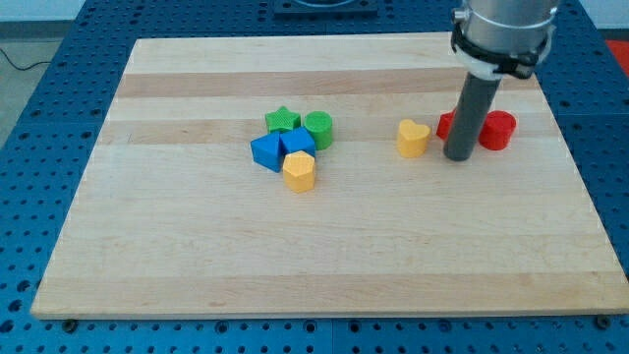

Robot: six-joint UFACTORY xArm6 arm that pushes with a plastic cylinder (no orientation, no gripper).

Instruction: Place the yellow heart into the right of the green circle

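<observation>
Two red blocks (pixel 496 129) half-hidden behind my tip (pixel 457 156).

yellow heart (pixel 413 138): a small yellow heart-shaped block, lying flat on the board, lobes toward the view's top; right of the board's middle, nearer the top edge than the bottom edge, touching no other block.
green circle (pixel 318 129): a small round green block, standing flat; near the board's middle, closer to the top edge, at the right end of a tight cluster of blocks.
relation: the heart lies to the view's right of the circle, well apart, with bare board between them.
</observation>
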